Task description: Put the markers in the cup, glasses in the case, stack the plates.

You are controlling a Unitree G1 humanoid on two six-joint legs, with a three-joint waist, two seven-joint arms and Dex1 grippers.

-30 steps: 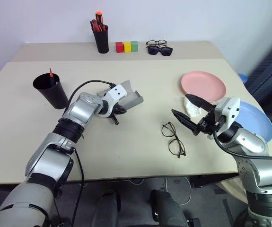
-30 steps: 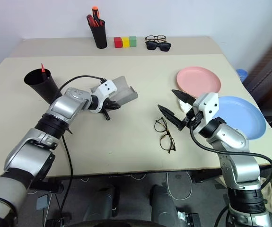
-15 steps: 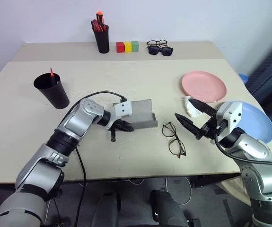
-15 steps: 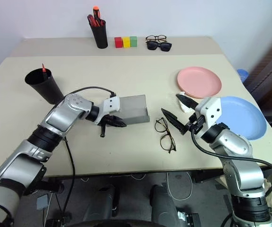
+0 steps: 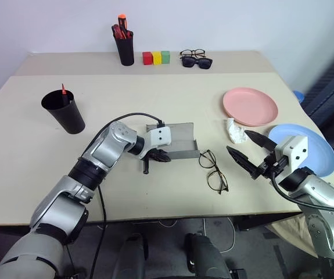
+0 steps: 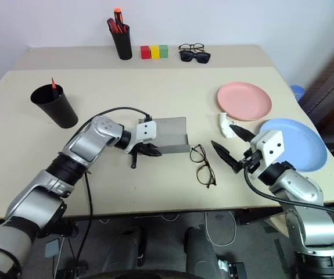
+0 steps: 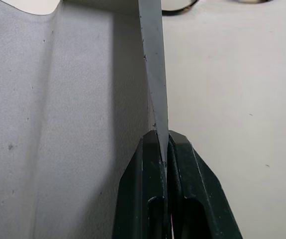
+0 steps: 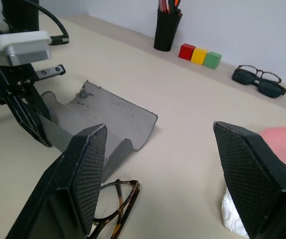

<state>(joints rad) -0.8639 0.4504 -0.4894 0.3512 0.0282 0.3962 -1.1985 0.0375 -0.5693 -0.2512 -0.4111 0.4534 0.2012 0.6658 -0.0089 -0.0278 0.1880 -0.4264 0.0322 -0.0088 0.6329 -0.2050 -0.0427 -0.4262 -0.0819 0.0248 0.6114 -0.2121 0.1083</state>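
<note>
Item: grey oblong clamshell spectacle case (image 5: 173, 139), lying open on the beige surface (image 5: 155, 99) near its middle, hollow side up. A thin, stiff shell, judged light and prone to sliding or flexing if pushed. It is pinched at one thin edge by the left pincer (image 7: 163, 149), whose black fingers are pressed together on the wall. The edge is judged the only practical hold, the broad shell being too wide to span.

Item: thin brown-and-black tortoiseshell spectacles with round clear lenses (image 5: 212, 170), lying flat just beside the case, on the side toward the right pincer (image 5: 250, 151). Judged light, springy and fragile; lenses likely to smear or slip. A hold at the bridge or at a rim beside a hinge is judged safest. The right pincer is spread wide and empty, hovering near the spectacles but apart from them.

Item: slim red marker pen (image 5: 63, 90), standing inside the wide tapered matte black cup (image 5: 64, 111) at the left of the surface. Rigid and light; no handling is judged to be needed.

Item: salmon pink round plastic plate (image 5: 250, 106) and light blue round plastic plate (image 5: 315, 146), side by side at the right, not stacked. Judged stiff, light and smooth; each is best taken at the rim.

Item: small crumpled white object (image 5: 233, 130), between pink plate and right pincer; nature not determinable.
</note>
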